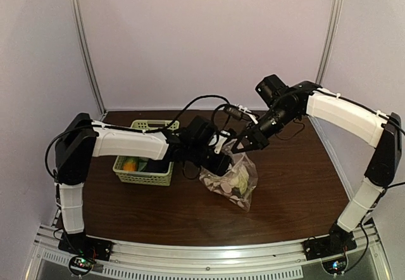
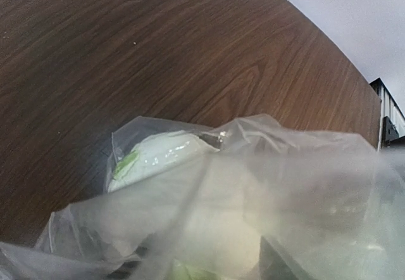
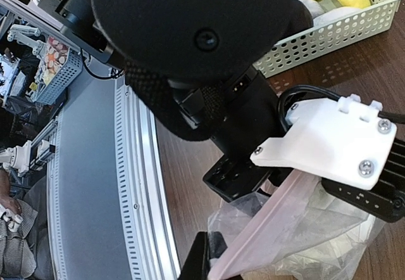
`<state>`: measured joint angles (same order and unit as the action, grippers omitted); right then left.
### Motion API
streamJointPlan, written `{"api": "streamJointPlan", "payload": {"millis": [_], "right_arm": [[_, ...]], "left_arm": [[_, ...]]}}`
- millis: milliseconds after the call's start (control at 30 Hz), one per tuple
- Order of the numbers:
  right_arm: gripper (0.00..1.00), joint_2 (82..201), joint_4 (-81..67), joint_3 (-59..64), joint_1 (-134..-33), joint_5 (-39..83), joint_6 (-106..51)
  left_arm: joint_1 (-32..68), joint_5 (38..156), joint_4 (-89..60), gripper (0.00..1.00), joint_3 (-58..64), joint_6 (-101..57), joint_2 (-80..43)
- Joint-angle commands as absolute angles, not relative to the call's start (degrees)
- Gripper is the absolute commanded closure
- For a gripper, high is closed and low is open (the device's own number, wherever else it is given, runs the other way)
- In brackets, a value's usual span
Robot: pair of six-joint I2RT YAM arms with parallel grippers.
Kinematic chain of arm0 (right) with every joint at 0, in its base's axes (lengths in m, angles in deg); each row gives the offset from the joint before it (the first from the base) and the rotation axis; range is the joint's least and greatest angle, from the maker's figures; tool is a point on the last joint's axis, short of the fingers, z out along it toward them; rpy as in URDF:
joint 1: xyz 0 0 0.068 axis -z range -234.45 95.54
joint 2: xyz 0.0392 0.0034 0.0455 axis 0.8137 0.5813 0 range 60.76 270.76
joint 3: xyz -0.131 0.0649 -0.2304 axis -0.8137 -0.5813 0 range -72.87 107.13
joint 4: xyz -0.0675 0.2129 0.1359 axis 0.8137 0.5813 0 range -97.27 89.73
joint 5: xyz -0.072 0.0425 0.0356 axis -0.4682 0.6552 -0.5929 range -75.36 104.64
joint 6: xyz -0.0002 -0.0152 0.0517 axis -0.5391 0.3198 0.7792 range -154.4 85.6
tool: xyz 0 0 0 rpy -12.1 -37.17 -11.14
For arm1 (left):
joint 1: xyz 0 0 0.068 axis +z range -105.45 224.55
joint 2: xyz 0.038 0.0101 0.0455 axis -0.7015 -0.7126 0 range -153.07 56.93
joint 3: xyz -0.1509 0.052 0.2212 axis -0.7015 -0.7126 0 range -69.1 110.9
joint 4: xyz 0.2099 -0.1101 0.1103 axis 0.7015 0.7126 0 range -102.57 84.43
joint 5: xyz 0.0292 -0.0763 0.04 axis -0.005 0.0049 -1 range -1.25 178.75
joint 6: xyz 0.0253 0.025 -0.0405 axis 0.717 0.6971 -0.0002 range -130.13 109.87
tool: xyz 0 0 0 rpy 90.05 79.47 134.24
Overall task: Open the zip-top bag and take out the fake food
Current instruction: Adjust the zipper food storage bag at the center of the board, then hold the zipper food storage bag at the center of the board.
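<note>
- zip-top bag (image 1: 231, 180): the right fingers (image 1: 243, 144) are pressed together, pinching its pale zip strip (image 3: 266, 229).
- left fingers (image 1: 220, 161) sit at the bag's mouth; i cannot tell whether they are spread or pinching.
- the bag is held up by its top near the middle of the table (image 1: 297, 185), with the fake food (image 1: 239, 180) inside.
- risk: the slick film slips from the right pinch, and the mouth sags closed.
- risk: a hard pull drags the bag towards the basket (image 1: 144, 177) or spills pieces.
</note>
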<state>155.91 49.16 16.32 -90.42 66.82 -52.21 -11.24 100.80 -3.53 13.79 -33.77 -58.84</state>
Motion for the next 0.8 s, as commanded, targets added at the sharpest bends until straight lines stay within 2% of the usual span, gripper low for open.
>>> {"api": "streamJointPlan", "payload": {"millis": [0,233,333,500,633,767], "right_arm": [[0.94,151.8,50.5,17.4,-89.6,72.8,-53.3],[0.64,150.3,48.7,14.7,-82.7,70.2,-53.3],[0.59,150.3,44.4,11.6,-79.2,68.8,-51.0],[0.53,152.7,36.2,6.5,-78.8,56.6,-46.8],[0.44,159.3,37.7,7.3,-78.7,56.6,-47.0],[0.37,163.7,37.0,7.4,-79.0,59.1,-46.8]], "left_arm": [[-8.8,100.1,-1.4,0.47,11.9,-39.3,-61.1],[-8.6,103.1,1.1,0.51,9.4,-40.4,-59.7],[-8.6,102.7,0.9,0.5,6.6,-40.8,-57.2],[-8.6,102.3,0.2,0.46,3.3,-42.3,-53.9],[-8.6,101.8,-2.3,0.36,0.3,-44.8,-51.4],[-8.6,101.2,-6.3,0.32,-3.3,-47.7,-48.8]]}}
